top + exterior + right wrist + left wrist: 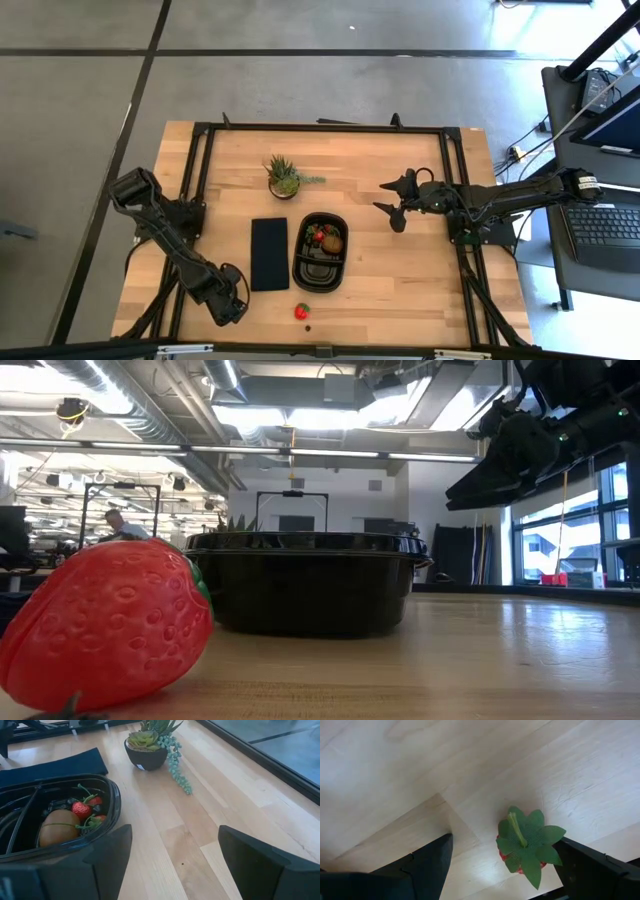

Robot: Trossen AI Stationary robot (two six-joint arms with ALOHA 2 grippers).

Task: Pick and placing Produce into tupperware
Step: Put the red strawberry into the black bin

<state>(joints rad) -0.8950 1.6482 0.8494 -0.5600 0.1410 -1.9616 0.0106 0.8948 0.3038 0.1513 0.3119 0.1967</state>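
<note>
Left arm folded low, left gripper [232, 308] pointing down, fingers [427, 865] spread wide. Right arm stretched inward, right gripper [393, 200] raised, fingers [260, 857] apart.

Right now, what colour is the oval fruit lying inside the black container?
Brown. The oval fruit in the container shows best in the right wrist view.
</note>
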